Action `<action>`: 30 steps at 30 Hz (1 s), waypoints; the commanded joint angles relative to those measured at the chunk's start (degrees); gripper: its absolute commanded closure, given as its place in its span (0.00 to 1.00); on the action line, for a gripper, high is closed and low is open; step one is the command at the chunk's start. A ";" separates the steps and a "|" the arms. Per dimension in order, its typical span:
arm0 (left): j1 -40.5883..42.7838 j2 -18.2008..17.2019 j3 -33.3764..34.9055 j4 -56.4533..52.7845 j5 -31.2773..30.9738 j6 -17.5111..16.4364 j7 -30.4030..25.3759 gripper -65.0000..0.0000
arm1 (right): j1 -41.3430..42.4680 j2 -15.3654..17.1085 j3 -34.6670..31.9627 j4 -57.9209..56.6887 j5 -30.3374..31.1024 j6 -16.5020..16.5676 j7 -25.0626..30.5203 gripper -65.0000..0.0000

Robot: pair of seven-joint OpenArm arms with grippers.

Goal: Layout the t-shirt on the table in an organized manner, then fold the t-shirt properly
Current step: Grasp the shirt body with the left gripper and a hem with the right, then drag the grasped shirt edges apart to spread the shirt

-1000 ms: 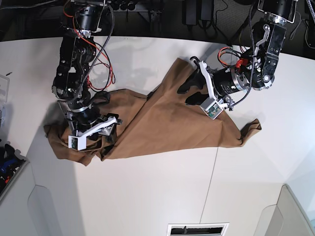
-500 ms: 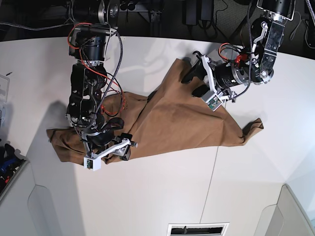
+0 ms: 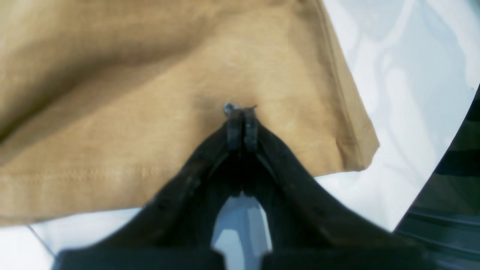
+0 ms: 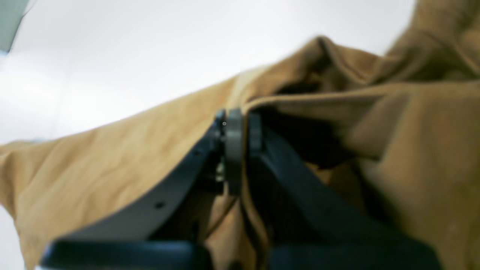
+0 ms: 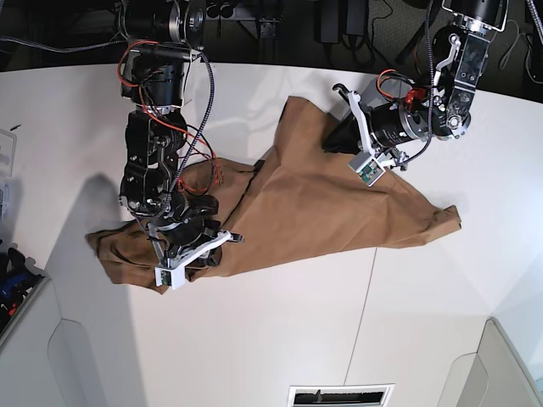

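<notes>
The tan-brown t-shirt point(image 5: 322, 212) lies rumpled across the middle of the white table point(image 5: 280, 339), one corner reaching far right. My left gripper point(image 5: 331, 142) sits on the shirt's upper edge. In the left wrist view the left gripper point(image 3: 242, 108) is shut, its tips pinching the t-shirt point(image 3: 150, 93) close to a hemmed corner. My right gripper point(image 5: 204, 250) is low on the shirt's bunched left end. The right wrist view shows the right gripper point(image 4: 238, 120) shut with a fold of the t-shirt point(image 4: 112, 150) caught between its fingers.
A bin point(image 5: 13, 284) with blue items sits at the table's left edge. A vent slot point(image 5: 339, 396) lies at the front edge. A thin dark seam point(image 5: 365, 297) runs across the tabletop. Cables and stands crowd the back.
Both grippers went from open to shut on the cloth. The arm at the left of the base view moved down over the shirt's left end. The shirt's right corner slid slightly right.
</notes>
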 commanded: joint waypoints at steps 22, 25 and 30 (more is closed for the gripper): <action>-0.94 -6.91 -0.31 0.61 8.11 8.48 -2.43 1.00 | -28.28 8.63 0.42 38.34 8.90 5.14 -7.98 0.63; -1.14 -6.91 -0.31 0.61 8.09 8.46 -2.38 1.00 | -30.58 8.59 0.42 38.38 10.38 5.14 -8.35 0.31; -2.62 -7.10 -0.42 0.66 8.09 8.46 -2.12 1.00 | -32.54 8.57 0.42 41.57 12.04 4.87 -8.39 0.31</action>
